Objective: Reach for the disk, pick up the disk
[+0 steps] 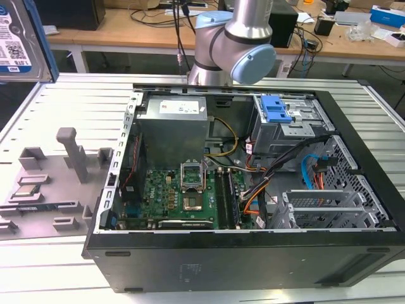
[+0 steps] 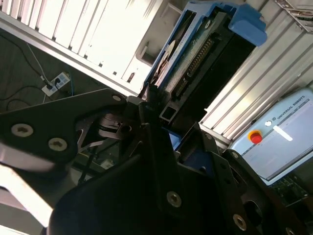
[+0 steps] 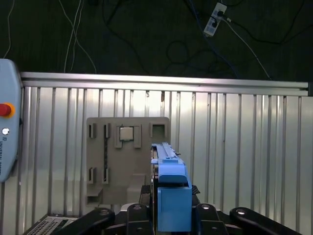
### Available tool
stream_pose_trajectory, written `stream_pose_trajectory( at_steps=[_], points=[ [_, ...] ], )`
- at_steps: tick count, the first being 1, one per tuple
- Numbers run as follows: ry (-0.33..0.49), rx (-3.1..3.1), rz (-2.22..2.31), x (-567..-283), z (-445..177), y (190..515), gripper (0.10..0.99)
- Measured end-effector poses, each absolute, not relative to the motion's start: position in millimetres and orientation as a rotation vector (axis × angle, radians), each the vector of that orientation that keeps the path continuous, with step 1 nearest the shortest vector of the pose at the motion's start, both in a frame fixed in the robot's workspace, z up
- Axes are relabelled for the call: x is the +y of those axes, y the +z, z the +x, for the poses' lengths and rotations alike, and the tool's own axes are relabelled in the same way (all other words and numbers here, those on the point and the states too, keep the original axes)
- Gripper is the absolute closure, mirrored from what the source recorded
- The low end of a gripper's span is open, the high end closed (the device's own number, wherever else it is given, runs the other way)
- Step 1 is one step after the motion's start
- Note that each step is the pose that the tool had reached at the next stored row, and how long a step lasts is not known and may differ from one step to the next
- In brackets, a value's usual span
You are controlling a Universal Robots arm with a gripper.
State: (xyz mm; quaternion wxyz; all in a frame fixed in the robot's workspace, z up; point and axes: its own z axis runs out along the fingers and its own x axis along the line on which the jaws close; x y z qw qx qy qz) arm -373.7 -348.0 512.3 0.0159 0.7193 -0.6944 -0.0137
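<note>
The disk hangs high at the exterior view's left, its white-and-blue label facing the camera and a blue frame down its edge. In the first wrist view the disk stands edge-on, blue carrier uppermost, well above the ribbed table. My gripper is shut on it, one black finger on each flat side. The second wrist view has the disk reaching away from my gripper, its connector edge and blue tab showing.
An open computer case lies on the ribbed aluminium table. A grey fixture plate with small parts lies at the exterior view's left, directly below the disk. A teach pendant rests at the table's edge.
</note>
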Motion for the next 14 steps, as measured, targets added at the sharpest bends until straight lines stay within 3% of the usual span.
stream_pose_trajectory(
  at_steps=[14],
  points=[
    [-0.043, -2.160, 2.237, -348, -314, 512, 0.718]
  ],
)
